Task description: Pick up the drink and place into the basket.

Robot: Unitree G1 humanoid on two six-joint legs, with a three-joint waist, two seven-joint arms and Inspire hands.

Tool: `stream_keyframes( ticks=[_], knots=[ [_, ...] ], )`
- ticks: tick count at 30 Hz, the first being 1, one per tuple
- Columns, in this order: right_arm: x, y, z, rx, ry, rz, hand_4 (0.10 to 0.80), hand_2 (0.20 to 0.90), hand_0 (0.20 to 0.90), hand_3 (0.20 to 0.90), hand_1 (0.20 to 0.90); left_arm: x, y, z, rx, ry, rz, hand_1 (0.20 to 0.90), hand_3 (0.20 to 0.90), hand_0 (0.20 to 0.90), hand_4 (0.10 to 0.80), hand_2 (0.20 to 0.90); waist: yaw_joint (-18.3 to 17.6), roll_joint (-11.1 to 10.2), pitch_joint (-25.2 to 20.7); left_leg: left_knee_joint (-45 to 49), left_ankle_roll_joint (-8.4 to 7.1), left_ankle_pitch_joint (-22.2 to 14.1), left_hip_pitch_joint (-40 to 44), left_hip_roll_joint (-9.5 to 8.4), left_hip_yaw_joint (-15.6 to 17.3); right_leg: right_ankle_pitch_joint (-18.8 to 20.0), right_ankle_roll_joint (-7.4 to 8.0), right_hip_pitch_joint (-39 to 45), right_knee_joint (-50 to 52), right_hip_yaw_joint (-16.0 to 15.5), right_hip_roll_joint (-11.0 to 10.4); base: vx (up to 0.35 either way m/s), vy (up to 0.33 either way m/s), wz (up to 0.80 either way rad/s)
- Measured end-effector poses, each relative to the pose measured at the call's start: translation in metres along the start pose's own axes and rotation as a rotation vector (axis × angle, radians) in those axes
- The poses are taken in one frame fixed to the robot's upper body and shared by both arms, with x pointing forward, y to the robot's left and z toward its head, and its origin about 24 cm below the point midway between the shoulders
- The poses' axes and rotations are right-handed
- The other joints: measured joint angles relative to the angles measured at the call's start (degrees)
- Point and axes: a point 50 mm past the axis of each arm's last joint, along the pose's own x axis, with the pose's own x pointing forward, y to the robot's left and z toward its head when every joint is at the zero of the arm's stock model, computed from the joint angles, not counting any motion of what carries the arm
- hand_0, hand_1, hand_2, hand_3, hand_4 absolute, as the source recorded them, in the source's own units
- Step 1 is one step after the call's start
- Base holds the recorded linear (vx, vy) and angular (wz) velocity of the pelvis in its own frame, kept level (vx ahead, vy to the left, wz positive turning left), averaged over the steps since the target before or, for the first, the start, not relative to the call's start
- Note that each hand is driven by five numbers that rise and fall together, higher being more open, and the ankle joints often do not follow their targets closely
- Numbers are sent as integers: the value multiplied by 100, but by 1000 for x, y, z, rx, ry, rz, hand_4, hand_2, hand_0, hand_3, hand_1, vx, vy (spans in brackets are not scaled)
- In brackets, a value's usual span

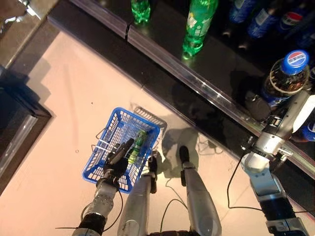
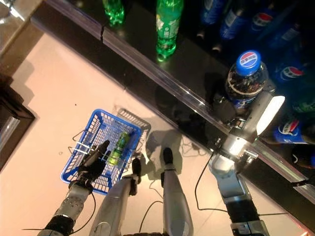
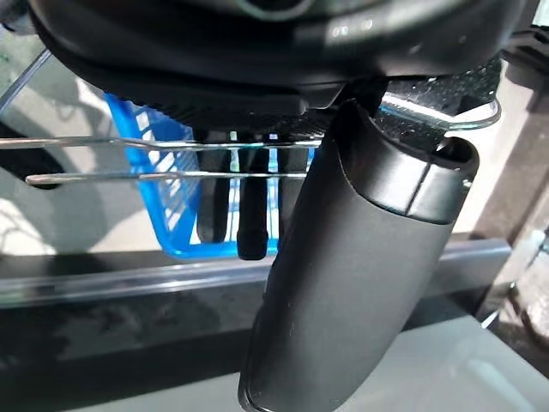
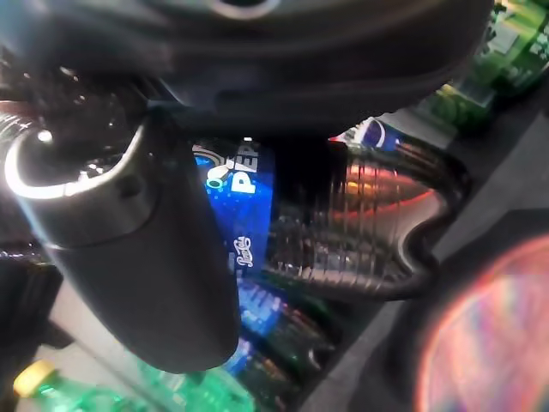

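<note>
A cola bottle [image 1: 288, 69] with a blue cap and blue label stands at the front of the dark shelf on the right. My right hand [image 4: 146, 257] is shut on it, the thumb lying across the label [image 4: 249, 197]. The blue plastic basket [image 1: 140, 120] hangs off the floor at the lower left, and my left hand [image 1: 117, 162] holds it by its wire handles [image 3: 171, 143]. A small green bottle [image 1: 139, 142] lies inside the basket.
The dark shelf [image 1: 197, 81] runs diagonally from the top to the right edge. On it stand green bottles [image 1: 199, 24] and more cola bottles [image 2: 290, 129]. A dark cabinet [image 1: 15, 118] stands at the left. Pale floor [image 1: 74, 88] lies in between.
</note>
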Motion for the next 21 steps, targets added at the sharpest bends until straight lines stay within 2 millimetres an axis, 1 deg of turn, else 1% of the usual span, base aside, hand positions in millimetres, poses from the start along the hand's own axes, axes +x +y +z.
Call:
stream_keyframes(
  ticks=[4,5,6,9,11,14,15,19,21],
  knots=[
    [2,-1,10,13,-56,125,100,300,300,200,300,-3,3,-3,-4,4,10,300,200,300,100,300,-1,1,0,-116,15,5,286,-14,12,57,40,312,-201,77,5,82,74,-10],
    [2,0,13,35,-69,189,100,300,300,200,300,-5,6,-6,-8,9,18,300,200,300,100,300,7,2,-1,-196,29,13,476,-21,5,79,53,495,-283,105,3,65,47,-15],
    [1,0,14,59,-62,211,100,300,300,200,300,-5,6,-6,-8,10,20,300,200,300,100,300,-7,3,-1,-227,31,15,545,-21,1,78,55,557,-307,103,-4,72,63,-8],
    [-6,1,23,224,-7,326,100,300,300,200,300,-9,8,-8,-12,8,18,300,200,300,100,300,-6,3,-7,-414,62,57,872,-35,-13,107,100,885,-472,85,-38,61,54,3],
    [-12,7,24,297,37,403,100,300,300,200,300,-9,7,-8,2,9,15,300,200,300,100,300,-7,4,-8,-515,71,74,1031,-48,-45,102,114,1046,-549,53,-62,71,34,9],
    [-29,15,21,353,106,530,100,300,300,200,300,-9,2,-7,48,6,-12,300,200,300,100,300,26,2,-11,-758,65,146,1363,-67,-232,96,98,1435,-764,-165,-116,74,20,35],
    [-39,20,20,371,137,604,100,300,300,200,300,-9,-3,-6,76,4,-34,300,200,300,100,300,39,1,-14,-978,54,247,1574,-83,-370,124,59,1677,-911,-309,-156,66,12,43],
    [-57,32,20,415,208,744,100,300,300,200,300,-8,-15,0,176,17,-96,300,200,300,100,300,173,11,-24,-1558,13,506,2125,-88,-667,150,24,2250,-1301,-666,-221,47,27,45],
    [-61,36,18,451,257,774,100,300,300,200,300,-8,-23,5,235,21,-135,300,200,300,100,300,281,30,-40,-1775,-6,590,2316,-79,-850,166,6,2515,-1519,-847,-235,36,49,43]
  ],
)
